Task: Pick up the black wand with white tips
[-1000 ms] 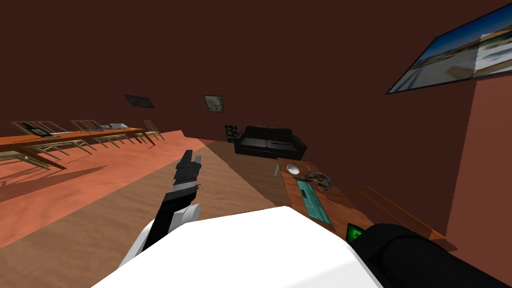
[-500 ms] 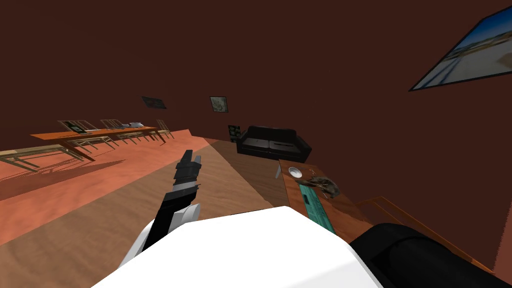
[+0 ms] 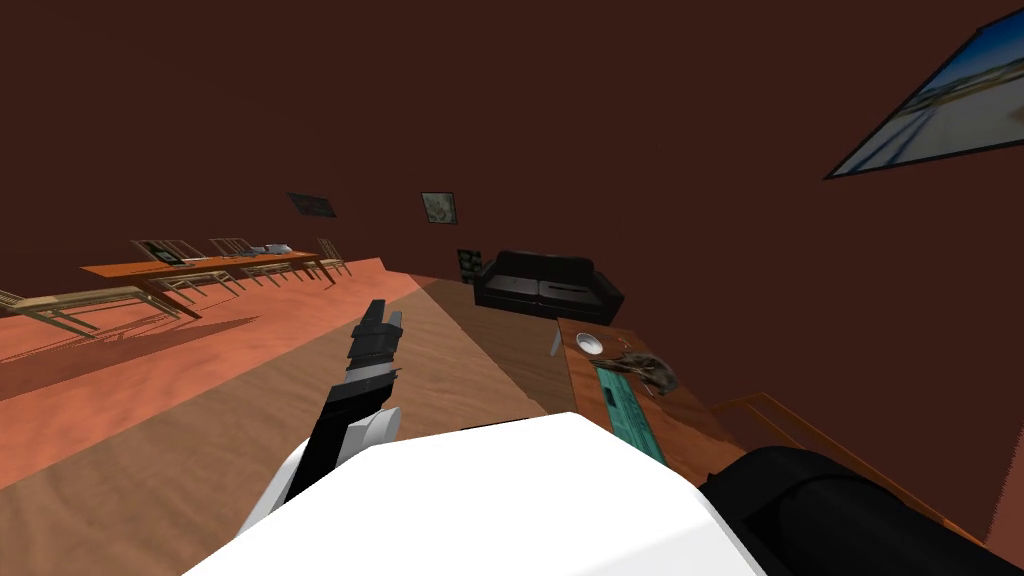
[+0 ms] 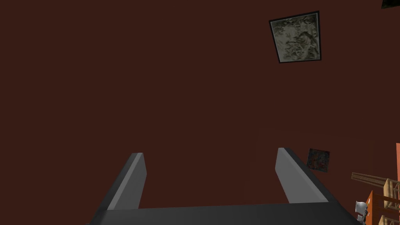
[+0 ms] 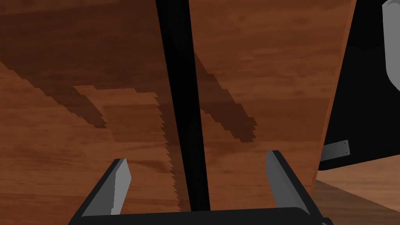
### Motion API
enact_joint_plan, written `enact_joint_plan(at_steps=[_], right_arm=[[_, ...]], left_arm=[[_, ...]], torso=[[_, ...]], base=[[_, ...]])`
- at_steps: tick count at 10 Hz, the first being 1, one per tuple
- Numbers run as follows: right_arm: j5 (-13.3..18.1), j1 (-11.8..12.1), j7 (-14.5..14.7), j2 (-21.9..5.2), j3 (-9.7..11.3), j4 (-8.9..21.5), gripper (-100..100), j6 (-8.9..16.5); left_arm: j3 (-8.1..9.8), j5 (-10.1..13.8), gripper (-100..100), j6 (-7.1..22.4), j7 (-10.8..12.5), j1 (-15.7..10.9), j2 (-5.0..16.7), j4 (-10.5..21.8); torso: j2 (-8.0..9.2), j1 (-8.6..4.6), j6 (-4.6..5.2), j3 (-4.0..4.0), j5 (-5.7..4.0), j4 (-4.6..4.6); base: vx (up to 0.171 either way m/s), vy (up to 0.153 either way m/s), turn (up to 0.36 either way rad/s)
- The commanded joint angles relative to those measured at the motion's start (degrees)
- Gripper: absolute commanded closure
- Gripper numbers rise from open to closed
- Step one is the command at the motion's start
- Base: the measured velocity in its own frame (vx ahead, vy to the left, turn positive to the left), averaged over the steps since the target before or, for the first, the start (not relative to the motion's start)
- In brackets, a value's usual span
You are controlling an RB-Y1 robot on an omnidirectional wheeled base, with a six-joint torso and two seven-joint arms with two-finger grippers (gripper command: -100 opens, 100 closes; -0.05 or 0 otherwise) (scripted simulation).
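A thin black wand [image 5: 177,78] lies on a brown wooden tabletop [image 5: 273,58]. My right gripper [image 5: 197,158] hovers close over it, open, and the black shaft runs between the two fingers without touching either. The wand's ends lie outside this view. My left gripper [image 3: 380,318] is held out in front of my chest over the floor. In the left wrist view the left gripper [image 4: 209,153] is open and holds nothing.
A low wooden table [image 3: 690,420] at my right carries a white bowl [image 3: 589,345], a teal strip [image 3: 625,405] and a dark crumpled thing [image 3: 650,370]. A black sofa [image 3: 545,285] stands beyond. A long table with chairs [image 3: 200,265] is far left. The tabletop's edge [image 5: 332,117] runs near the right fingers.
My head view has swung a little, so the long table and the framed landscape on the wall slid to the right in the picture. My left arm has kept its pose.
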Motion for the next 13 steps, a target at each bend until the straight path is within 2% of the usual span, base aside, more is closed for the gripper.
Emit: enact_joint_plan(at_steps=[1,3,4,5,6,7,8,11,12,13], right_arm=[[0.43,-2.1,-0.76,1.31,0.42,2.86,-100,-0.62],[0.43,-2.1,-0.76,1.31,0.42,0.26,-100,-0.62],[0.43,-2.1,-0.76,1.31,0.42,0.2,-100,-0.62],[0.43,-2.1,-0.76,1.31,0.42,2.98,-100,-0.62],[0.43,-2.1,-0.76,1.31,0.42,2.27,-100,-0.62],[0.7,-2.63,-0.93,1.79,0.28,3.68,-100,-0.2],[1.51,-4.21,-1.43,3.25,-0.14,4.58,-100,1.05],[1.46,-3.88,-1.37,3.0,-0.16,3.87,-100,1.41],[1.47,-3.92,-1.41,3.02,-0.15,3.96,100,1.34],[1.47,-3.91,-1.41,3.02,-0.15,3.95,100,1.35]], left_arm=[[0.0,0.0,0,0.0,0.0,0.0,0.0,0.0],[0.0,0.0,0,0.0,0.0,0.0,0.0,0.0],[0.0,0.0,0,0.0,0.0,0.01,0.0,0.0],[0.0,0.0,0,0.0,0.0,0.01,0.0,0.0],[0.0,0.0,0,0.0,0.0,0.01,0.0,0.0],[0.0,0.0,0,0.0,0.0,0.01,0.0,0.0],[0.0,0.0,0,0.0,0.0,0.01,0.0,0.0],[0.0,0.0,0,0.0,0.0,0.01,0.0,0.0],[0.0,0.0,0,0.0,0.0,0.01,0.0,0.0],[0.0,0.0,0,0.0,0.0,0.01,0.0,0.0]], torso=[[0.0,0.0,0.0,0.0,0.0,0.0],[-0.04,0.03,0.01,-0.02,0.01,0.0],[-0.13,0.09,0.01,-0.07,0.01,-0.02],[-0.2,0.12,0.0,-0.11,0.02,-0.04],[-0.2,0.13,0.02,-0.12,0.04,-0.05],[-0.21,0.13,0.01,-0.12,0.03,-0.05],[-0.16,0.09,0.01,-0.09,0.03,-0.04],[-0.05,-0.1,0.03,0.0,-0.18,0.04],[-0.06,-0.14,0.03,0.0,-0.19,0.04],[-0.06,-0.15,0.03,0.0,-0.19,0.04]], base=[[-0.061,-0.033,0.032],[-0.02,-0.012,0.0],[0.0,0.0,0.0],[0.009,0.005,0.004],[0.0,0.0,0.0],[-0.014,-0.008,0.015],[-0.063,-0.038,0.05],[-0.014,-0.007,0.011],[0.0,0.0,0.0],[0.0,0.0,0.0]])
